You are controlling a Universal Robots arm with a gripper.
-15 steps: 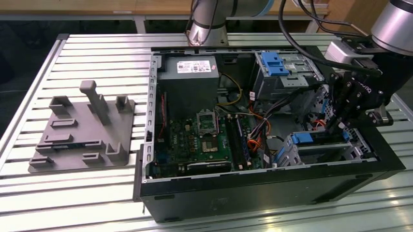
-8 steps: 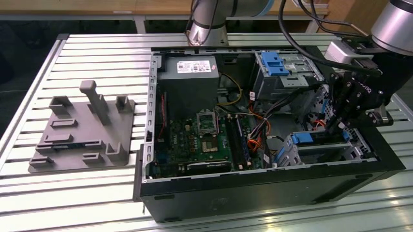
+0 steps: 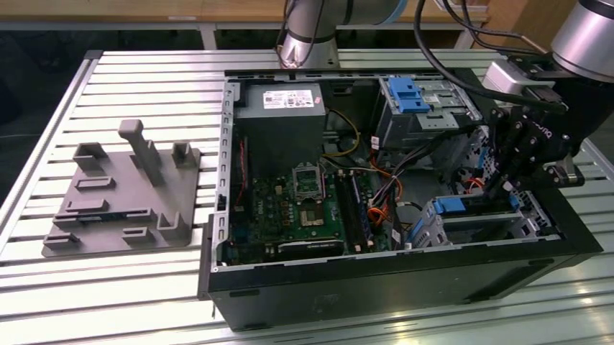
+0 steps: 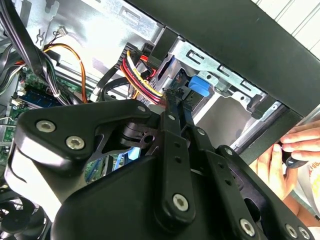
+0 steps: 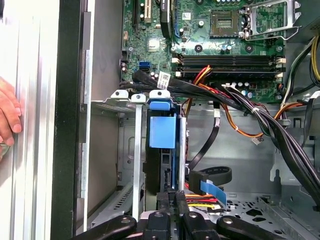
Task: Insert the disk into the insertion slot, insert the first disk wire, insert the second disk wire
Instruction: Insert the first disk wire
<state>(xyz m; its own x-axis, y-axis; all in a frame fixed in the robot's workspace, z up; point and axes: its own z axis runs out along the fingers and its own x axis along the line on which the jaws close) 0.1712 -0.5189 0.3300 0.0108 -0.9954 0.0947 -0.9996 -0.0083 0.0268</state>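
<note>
Gripper (image 5: 172, 199) at disk (image 5: 162, 132) in insertion slot (image 5: 136, 150), first wrist view shows hand (image 5: 7, 117)

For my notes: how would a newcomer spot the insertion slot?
Find the open computer case. At its near corner on the exterior view's right sits the insertion slot, a low silver cage. Unlike the taller cage behind, it holds the blue-framed disk.

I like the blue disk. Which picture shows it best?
The first wrist view: the disk sits mid-picture, its blue caddy facing the camera inside the insertion slot. The exterior view shows a small blue edge of it; the second wrist view, a blue tab.
</note>
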